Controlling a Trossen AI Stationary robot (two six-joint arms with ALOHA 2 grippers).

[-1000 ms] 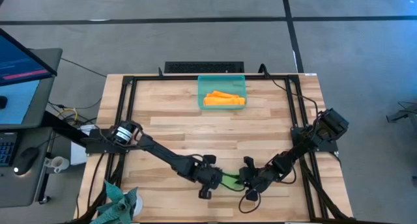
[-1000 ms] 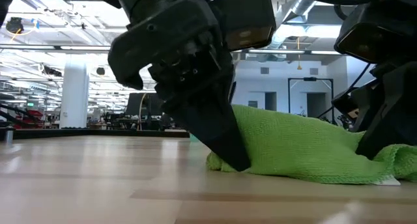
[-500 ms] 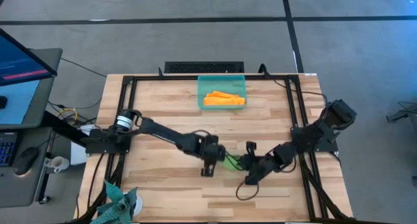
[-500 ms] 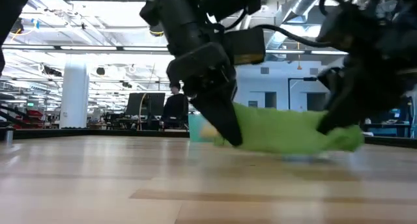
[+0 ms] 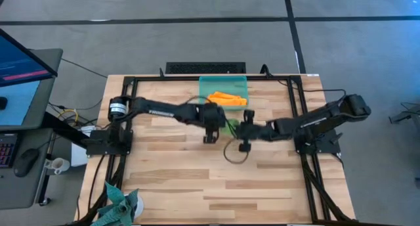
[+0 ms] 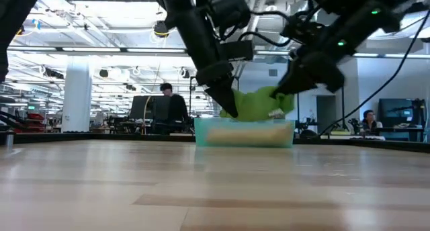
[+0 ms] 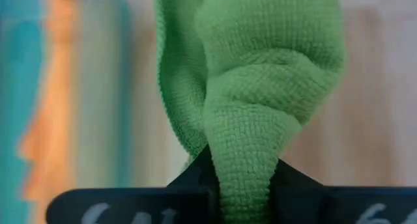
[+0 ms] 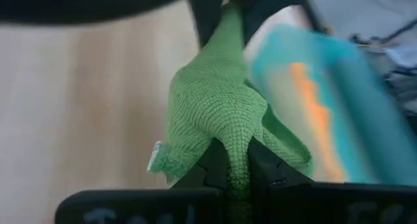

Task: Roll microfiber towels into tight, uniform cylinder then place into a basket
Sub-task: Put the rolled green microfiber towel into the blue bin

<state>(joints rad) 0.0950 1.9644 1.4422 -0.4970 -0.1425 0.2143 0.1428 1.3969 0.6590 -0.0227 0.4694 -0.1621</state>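
Observation:
The lime green towel [image 6: 255, 105] is bunched into a loose roll and hangs in the air between my two grippers, just in front of the basket [image 5: 206, 87]. My left gripper [image 5: 213, 129] is shut on its left end and my right gripper [image 5: 243, 130] on its right end. The basket [image 6: 243, 133] stands on the table near the far edge, with the orange towel [image 5: 226, 99] lying inside it. In the wrist views the green towel [image 7: 260, 74] fills the middle and the basket [image 8: 345, 100] is blurred beyond it. My left gripper pinches the green towel's left end [image 7: 244, 175] between its two fingers, several bunched layers, coming slanting down from the table's left. The towel is lifted clear of the table. My right gripper pinches the towel's right end [image 8: 236, 152] between its two fingers, bunched layers, slanting down from the table's right. The roll hangs roughly level between the two holds.
A black frame [image 5: 128, 114] runs around the tabletop. A dark cable loop [image 5: 235, 154] hangs under my right arm. A dark teal-grey cloth [image 5: 121, 205] lies at the near left corner. Bare wood stretches across the near half of the table [image 5: 210, 186].
Both grippers have swung from the table's near edge toward the far edge and the basket, rising as they went. The green towel, which lay on the table, is now lifted clear and carried between them, more bunched than before.

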